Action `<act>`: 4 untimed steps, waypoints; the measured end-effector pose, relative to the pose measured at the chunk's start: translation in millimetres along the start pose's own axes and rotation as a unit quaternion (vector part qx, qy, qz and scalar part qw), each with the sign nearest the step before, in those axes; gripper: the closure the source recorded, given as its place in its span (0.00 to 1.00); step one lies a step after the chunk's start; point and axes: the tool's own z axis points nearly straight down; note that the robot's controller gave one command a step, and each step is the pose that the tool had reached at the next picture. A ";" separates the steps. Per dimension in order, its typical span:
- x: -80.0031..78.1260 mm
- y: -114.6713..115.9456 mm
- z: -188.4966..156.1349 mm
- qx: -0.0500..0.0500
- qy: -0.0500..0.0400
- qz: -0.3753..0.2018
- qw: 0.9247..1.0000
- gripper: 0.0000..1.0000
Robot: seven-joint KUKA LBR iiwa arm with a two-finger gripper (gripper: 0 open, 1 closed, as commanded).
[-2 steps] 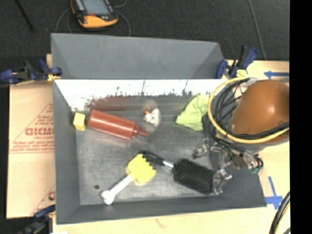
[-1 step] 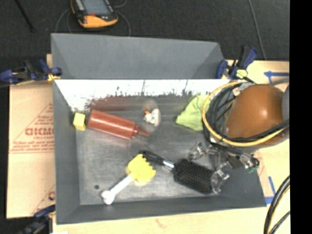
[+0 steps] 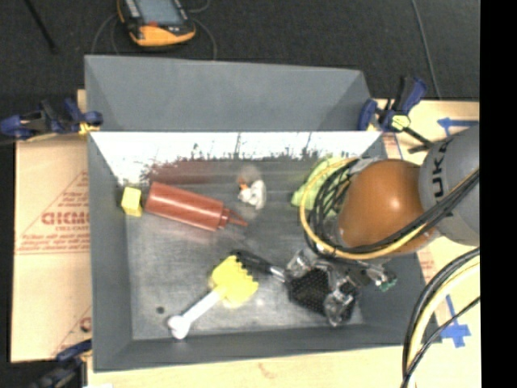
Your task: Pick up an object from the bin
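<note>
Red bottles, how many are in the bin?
1. The red bottle lies on its side in the left half of the bin, near the back wall. The robot's arm covers the right side, so another could hide there.

Robot lab — metal bin, cabled arm, carpeted floor

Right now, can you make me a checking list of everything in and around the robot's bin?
Surface: grey metal bin, floor scuffed.
Job's things: red squeeze bottle lying on its side at the back left; yellow brush with a white handle at the front; black lump at the front right.
Clutter: yellow block by the bottle's base; small white and orange thing; green thing partly behind the arm.
Hand: hand low at the front right, beside the black lump.
Cables: black and yellow cables loop round the orange cover.
Surroundings: orange and black handheld device on the dark floor behind the bin.
</note>
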 end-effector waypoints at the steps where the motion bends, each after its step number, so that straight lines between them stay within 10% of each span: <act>1: -4.0 3.1 6.2 0.000 -0.003 -0.006 1.000 1.00; 2: -0.6 3.6 8.1 -0.002 0.002 -0.005 1.000 0.00; 3: -3.6 3.7 6.5 -0.001 -0.002 -0.007 1.000 1.00; 4: -3.6 3.7 6.5 -0.001 -0.002 -0.007 1.000 1.00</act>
